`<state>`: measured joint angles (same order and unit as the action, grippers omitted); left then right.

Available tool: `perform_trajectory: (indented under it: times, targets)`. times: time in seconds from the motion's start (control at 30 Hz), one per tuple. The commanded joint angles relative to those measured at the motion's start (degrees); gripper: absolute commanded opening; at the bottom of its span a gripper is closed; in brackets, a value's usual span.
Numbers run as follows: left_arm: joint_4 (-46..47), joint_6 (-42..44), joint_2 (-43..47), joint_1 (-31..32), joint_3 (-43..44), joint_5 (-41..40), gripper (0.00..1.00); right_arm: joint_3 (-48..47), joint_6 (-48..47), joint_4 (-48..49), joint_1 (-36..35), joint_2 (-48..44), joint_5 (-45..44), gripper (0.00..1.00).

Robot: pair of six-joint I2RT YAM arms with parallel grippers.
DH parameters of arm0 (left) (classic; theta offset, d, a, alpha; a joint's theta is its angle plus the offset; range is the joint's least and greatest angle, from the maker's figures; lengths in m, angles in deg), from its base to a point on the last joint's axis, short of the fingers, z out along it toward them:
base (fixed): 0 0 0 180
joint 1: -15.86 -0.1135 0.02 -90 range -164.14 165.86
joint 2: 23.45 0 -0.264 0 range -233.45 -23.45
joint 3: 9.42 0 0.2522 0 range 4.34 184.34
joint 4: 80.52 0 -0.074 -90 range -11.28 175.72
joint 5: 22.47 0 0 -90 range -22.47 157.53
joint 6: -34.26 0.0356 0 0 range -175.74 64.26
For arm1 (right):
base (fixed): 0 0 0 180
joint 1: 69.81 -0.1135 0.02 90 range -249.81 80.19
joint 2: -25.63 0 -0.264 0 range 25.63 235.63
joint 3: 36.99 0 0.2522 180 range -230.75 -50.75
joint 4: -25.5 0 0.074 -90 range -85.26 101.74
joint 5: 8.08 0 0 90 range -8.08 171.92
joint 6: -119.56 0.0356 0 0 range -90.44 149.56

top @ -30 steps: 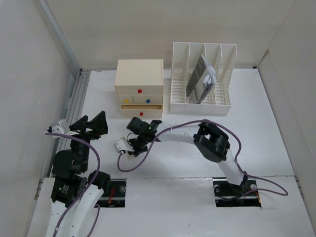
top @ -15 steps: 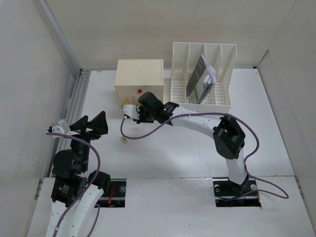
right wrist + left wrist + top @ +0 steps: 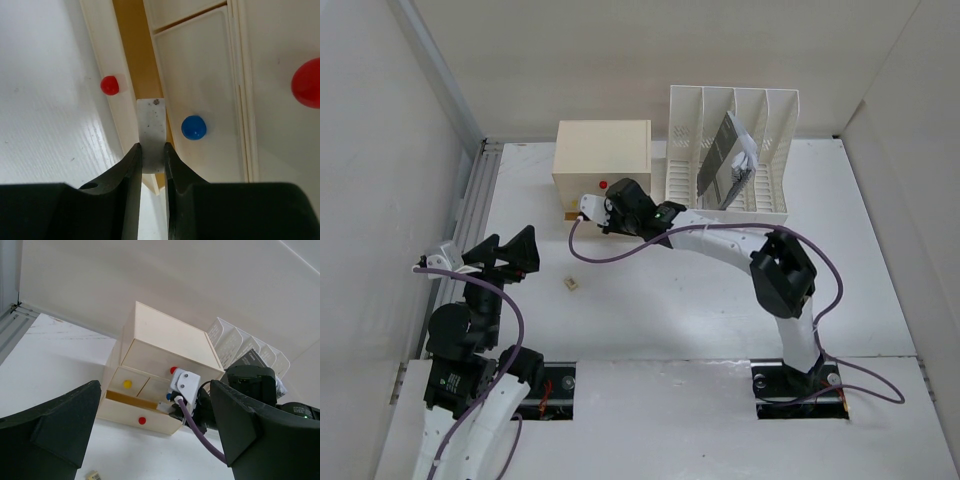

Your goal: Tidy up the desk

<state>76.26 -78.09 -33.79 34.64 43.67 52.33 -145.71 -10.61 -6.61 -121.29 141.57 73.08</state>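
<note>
The white tabletop (image 3: 700, 300) lies under everything I can see, spreading from my two bases to the back wall. One grey rail (image 3: 470, 215) runs along its left edge.

At the back stand one cream drawer box (image 3: 602, 150) and, just to its right, one white slotted file rack (image 3: 782, 120). Dark-covered sheets (image 3: 723, 160) lean in the rack. How many sheets there are, I cannot make out.

My right fingers (image 3: 127, 185) are pressed together on one thin pale flat piece (image 3: 151, 127). They hold it over the tan gap of the bottom drawer, which stands a little way out. Its lower end shows between the fingers, and I cannot tell what it is.

I count four knobs on the box front. The two red (image 3: 142, 420) and the one yellow (image 3: 127, 384) show from my left wrist. The one blue (image 3: 193, 127) shows only from my right wrist, where the upper red knob is cut off at the edge.

My left fingers (image 3: 55, 425) are spread wide with nothing between them, raised near the tabletop's left edge. One small tan bit (image 3: 571, 284) lies alone on the tabletop between my arms, too small to name.
</note>
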Motion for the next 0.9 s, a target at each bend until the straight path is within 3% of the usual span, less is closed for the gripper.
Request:
perform_trajectory:
  times: [0.0,0.3,0.4,0.43,0.5,0.63,0.77,0.8,0.87]
  targets:
    - [1.89,0.82,0.51,0.29,-0.04,0.52,0.89,-2.78,1.14,3.58,-0.55,1.48,-4.33,0.0]
    - [1.89,0.82,0.51,0.29,-0.04,0.52,0.89,-2.78,1.14,5.17,-0.55,2.54,-7.33,0.06]
    - [1.89,0.82,0.51,0.29,-0.04,0.52,0.89,-2.78,1.67,5.17,-0.55,3.06,-7.86,0.16]
    - [1.89,0.82,0.51,0.29,-0.04,0.52,0.89,-2.78,1.67,5.17,-0.55,3.06,-7.86,0.26]
    - [1.89,0.82,0.51,0.29,-0.04,0.52,0.89,-2.78,1.67,5.17,-0.55,3.06,-7.86,0.35]
    - [1.89,0.82,0.51,0.29,-0.04,0.52,0.9,-2.25,2.28,5.69,-0.55,1.23,-7.16,0.42]
    - [1.89,0.82,0.51,0.29,-0.04,0.52,0.9,-2.25,2.81,4.64,-0.55,-0.88,-4.18,0.42]
    - [1.89,0.82,0.51,0.29,-0.04,0.52,0.9,-2.25,3.42,4.12,-0.55,-1.5,-4.17,0.39]
    - [1.89,0.82,0.51,0.29,-0.04,0.52,0.9,-1.29,3.42,4.11,-0.55,-2.99,3.36,0.25]
